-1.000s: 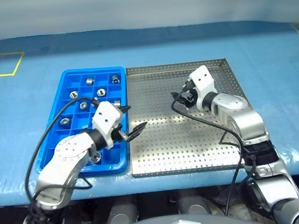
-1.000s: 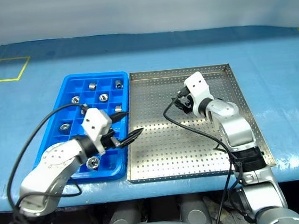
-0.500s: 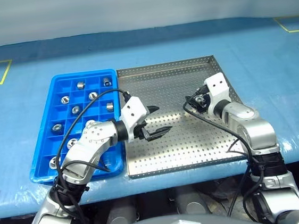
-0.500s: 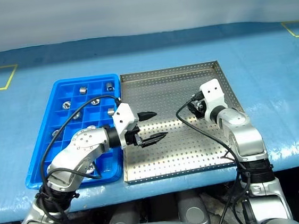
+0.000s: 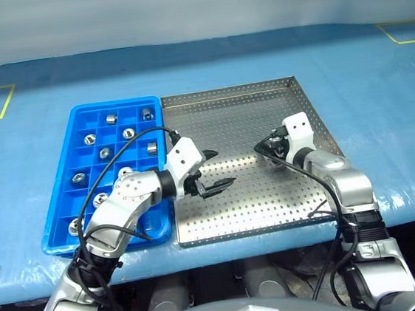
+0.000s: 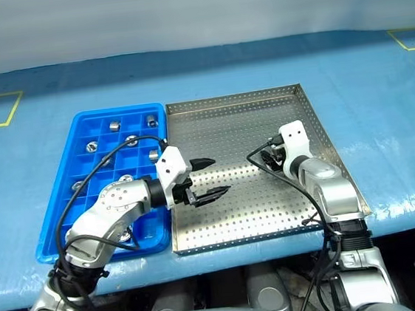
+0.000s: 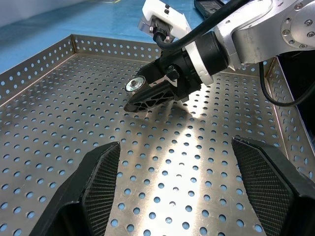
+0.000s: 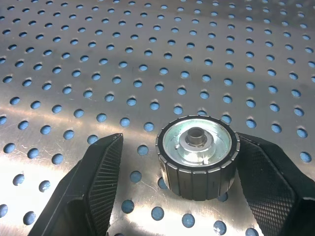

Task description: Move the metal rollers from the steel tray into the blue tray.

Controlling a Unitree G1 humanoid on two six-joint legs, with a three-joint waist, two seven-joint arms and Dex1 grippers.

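Rollers (image 5: 106,153) in blue tray (image 5: 58,216), perhaps ten

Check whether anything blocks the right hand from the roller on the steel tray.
Nothing visible does. The roller stands on the bare steel tray between the right hand's open fingers, one finger touching its side.

Bare steel tray (image 5: 241,122) floor between end effectors

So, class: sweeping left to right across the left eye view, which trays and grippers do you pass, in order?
blue tray → left gripper → right gripper → the steel tray's right rim
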